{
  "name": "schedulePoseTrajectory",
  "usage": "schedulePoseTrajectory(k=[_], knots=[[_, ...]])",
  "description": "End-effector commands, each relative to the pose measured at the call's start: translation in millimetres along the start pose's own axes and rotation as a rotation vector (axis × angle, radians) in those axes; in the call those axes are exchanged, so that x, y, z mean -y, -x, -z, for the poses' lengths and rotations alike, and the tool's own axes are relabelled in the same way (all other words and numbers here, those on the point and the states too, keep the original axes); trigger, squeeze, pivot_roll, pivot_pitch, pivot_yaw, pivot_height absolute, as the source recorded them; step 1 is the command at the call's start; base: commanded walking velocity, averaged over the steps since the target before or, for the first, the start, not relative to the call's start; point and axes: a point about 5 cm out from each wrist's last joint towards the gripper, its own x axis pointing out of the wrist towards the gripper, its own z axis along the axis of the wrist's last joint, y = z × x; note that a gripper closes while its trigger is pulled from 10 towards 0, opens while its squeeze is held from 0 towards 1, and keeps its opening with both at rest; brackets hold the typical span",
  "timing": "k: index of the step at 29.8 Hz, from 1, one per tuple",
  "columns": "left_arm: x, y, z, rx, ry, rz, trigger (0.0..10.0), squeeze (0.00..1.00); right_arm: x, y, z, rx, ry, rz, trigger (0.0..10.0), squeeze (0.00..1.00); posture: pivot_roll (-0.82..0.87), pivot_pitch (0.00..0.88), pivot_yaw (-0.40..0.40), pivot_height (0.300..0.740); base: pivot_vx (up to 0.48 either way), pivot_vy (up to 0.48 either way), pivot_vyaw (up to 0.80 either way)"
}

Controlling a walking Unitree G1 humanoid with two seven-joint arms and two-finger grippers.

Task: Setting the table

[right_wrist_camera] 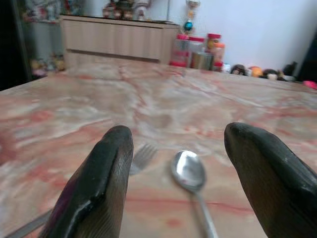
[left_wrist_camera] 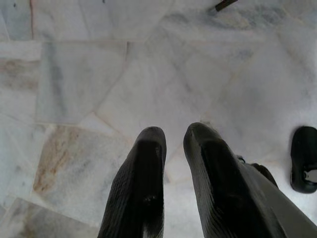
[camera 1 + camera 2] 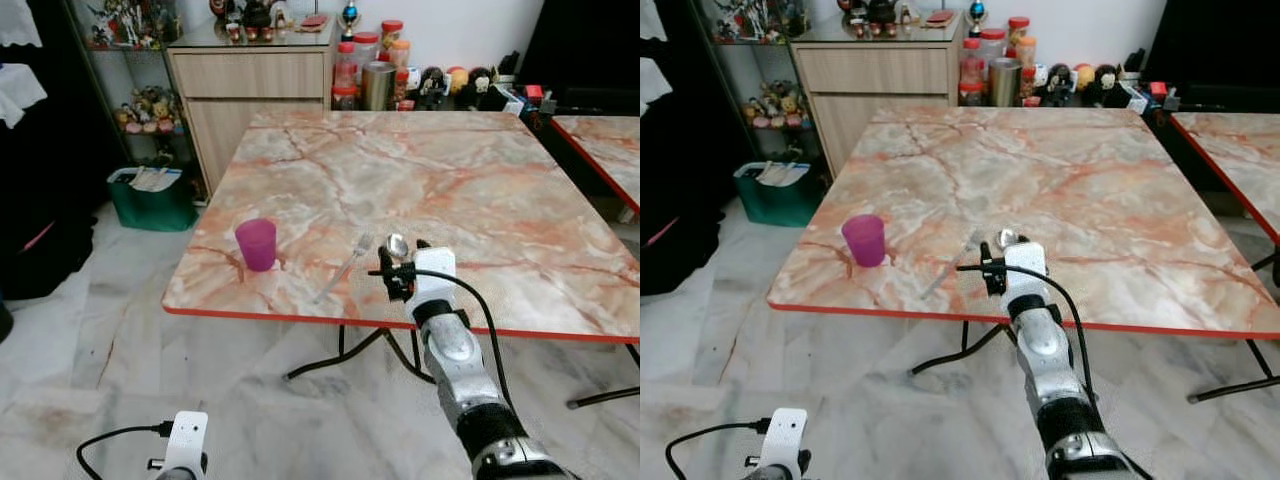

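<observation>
Marble-patterned bench [image 3: 450, 190] with orange veins and a red edge, standing on a pale marble floor [image 3: 90, 370]. Near the bench's front edge, a translucent magenta plastic cup [image 3: 256, 244], upright. Just beside the cup, toward the right arm, a slim metal fork [image 3: 345, 268] lying at a slant, tines pointing away from the front edge. Just past the fork, a shiny steel spoon [image 1: 188, 171], bowl up and away from the front edge, handle running back toward the robot.

Right claw [image 1: 181, 181] low over the bench's front edge, released, its two black fingers [image 1: 106, 173] spread wide with the spoon lying between them and touching neither; fork tines close to the one finger. Left claw [image 2: 174, 148] hanging high over the floor, well apart from the bench, fingers nearly together with a narrow gap, gripping nothing.

Behind the bench, a wooden cabinet [image 3: 250, 85] and a cluster of jars [image 3: 370, 60] against the wall.
</observation>
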Motion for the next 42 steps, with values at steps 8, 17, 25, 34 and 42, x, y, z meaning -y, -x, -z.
schedulePoseTrajectory(k=[8,17,25,34,42], knots=[[-3.7,-0.3,-2,0.001,-0.008,-0.012,10.0,0.0,-1.9,-1.6,2,-0.031,-0.035,0.032,10.0,0.0,-0.06,0.0,0.035,0.728,0.294,0.0,-0.3],[-4.3,-0.3,-2,0.002,-0.024,-0.009,10.0,0.0,-9.4,-0.1,4,-0.027,-0.037,0.013,10.0,0.0,-0.05,0.0,0.039,0.728,0.308,0.0,-0.09],[-5.5,-0.3,-2,0.003,-0.015,-0.018,10.0,0.0,-13.6,-1.0,2,-0.021,-0.039,-0.01,10.0,0.0,-0.05,0.0,0.034,0.728,0.309,0.0,0.0],[-4.5,0.4,1,0.003,0.003,-0.019,10.0,0.0,-18.4,7.0,5,-0.013,-0.027,-0.063,10.0,0.0,-0.05,0.0,0.025,0.728,0.0,0.0,0.0],[-2.6,0.9,4,-0.008,0.002,-0.016,10.0,0.0,-14.2,26.5,22,-0.082,-0.025,-0.041,10.0,0.0,-0.07,0.0,0.024,0.728,0.0,0.0,0.0]])
